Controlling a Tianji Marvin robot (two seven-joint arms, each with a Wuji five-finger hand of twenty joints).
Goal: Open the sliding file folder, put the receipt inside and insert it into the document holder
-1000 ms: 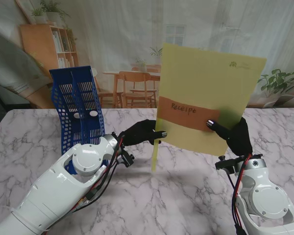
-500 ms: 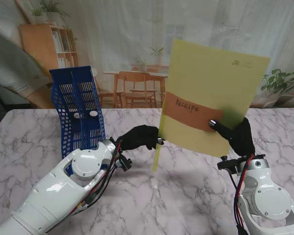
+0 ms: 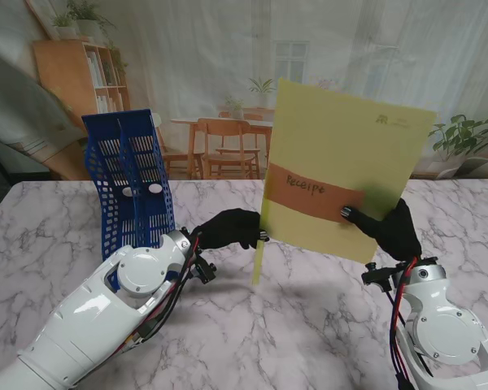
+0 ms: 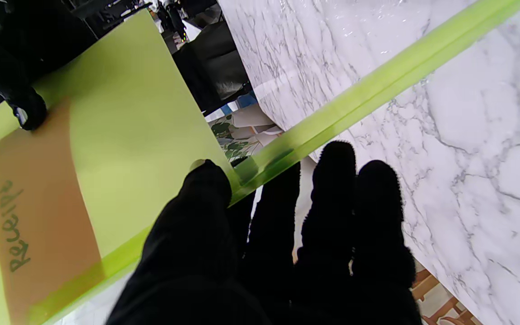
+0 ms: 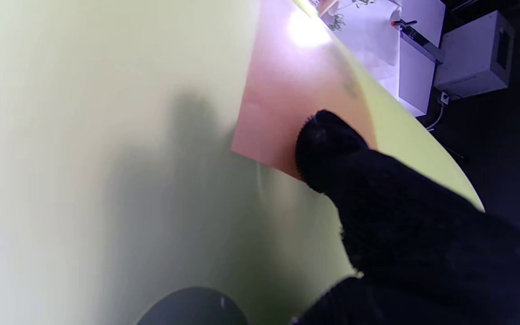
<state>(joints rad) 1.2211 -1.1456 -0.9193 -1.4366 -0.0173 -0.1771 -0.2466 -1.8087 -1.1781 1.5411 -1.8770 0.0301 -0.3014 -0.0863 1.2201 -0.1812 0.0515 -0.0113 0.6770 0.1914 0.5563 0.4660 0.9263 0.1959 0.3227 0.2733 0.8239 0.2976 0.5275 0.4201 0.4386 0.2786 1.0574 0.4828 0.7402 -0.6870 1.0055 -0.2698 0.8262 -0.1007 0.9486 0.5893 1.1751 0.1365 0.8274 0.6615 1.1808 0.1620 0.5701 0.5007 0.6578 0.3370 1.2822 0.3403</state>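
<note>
Both hands hold the folder upright: left hand pinches its slide bar, right hand grips the receipt edge. Holder still awaits.

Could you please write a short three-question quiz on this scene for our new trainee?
1. True or false: the yellow folder lies flat on the marble table.
2. Which robot hand pinches the folder's slide bar? A) left robot hand B) right robot hand
3. Fill in: the blue document holder stands to the robot's ____ of the folder.

Key: 1. False, it is held upright. 2. A. 3. Left.
</note>
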